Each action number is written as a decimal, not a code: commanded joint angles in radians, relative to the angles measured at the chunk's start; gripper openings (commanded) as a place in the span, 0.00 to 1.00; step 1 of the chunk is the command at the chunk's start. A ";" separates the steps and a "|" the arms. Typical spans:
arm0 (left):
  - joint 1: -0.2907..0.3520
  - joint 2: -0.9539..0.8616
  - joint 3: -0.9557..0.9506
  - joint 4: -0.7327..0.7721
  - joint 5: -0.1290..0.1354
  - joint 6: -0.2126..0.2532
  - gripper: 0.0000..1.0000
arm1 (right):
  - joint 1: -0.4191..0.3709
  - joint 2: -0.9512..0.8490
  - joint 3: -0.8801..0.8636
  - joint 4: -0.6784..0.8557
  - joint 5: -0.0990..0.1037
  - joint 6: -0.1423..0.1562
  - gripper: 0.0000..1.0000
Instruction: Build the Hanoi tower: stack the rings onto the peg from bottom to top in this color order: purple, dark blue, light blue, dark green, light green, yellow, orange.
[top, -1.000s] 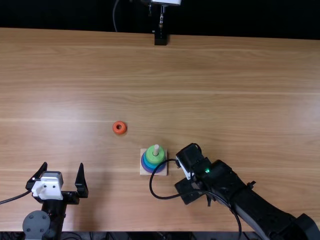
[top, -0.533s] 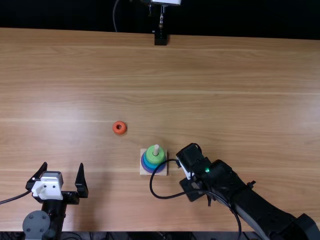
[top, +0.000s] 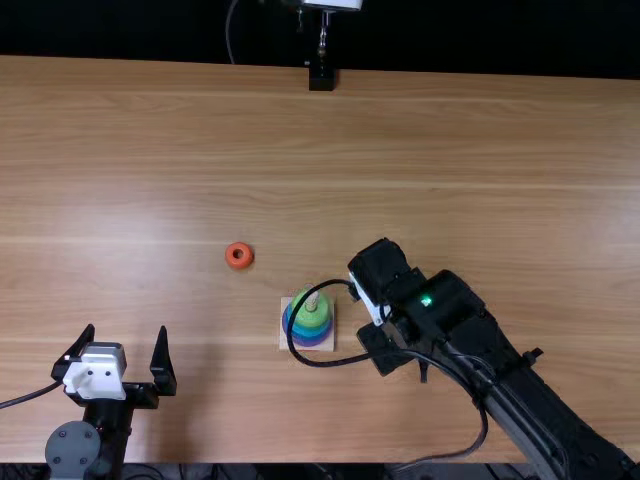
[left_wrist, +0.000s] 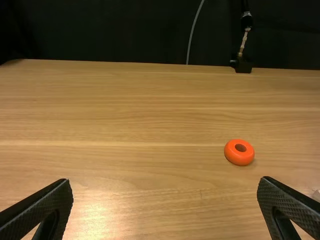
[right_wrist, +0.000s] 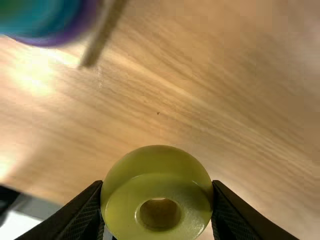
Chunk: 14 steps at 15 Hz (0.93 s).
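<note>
Near the peg (top: 311, 302), the slanting right arm's pincer (top: 383, 350) clasps a yellow ring (right_wrist: 160, 167).

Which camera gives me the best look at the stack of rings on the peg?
The top view: it shows the stack and its base, with a cable crossing slightly. The right wrist view has part of the stack in a corner. The left wrist view has a pale tip, possibly the peg.

Round orange ring (left_wrist: 239, 152): smooth, glossy, plastic-looking. Yellow ring (right_wrist: 156, 175): smooth, shiny. Light brown table (top: 450, 150): wood-grained, soft sheen.
</note>
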 joint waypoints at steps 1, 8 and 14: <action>-0.001 -0.012 -0.063 -0.023 -0.006 0.007 1.00 | 0.015 0.004 0.134 -0.039 0.013 -0.011 0.00; -0.001 -0.012 -0.063 -0.023 -0.006 0.007 1.00 | 0.095 0.092 0.550 -0.150 0.013 -0.044 0.00; -0.001 -0.012 -0.063 -0.023 -0.006 0.007 1.00 | 0.143 0.181 0.576 -0.144 0.007 -0.031 0.00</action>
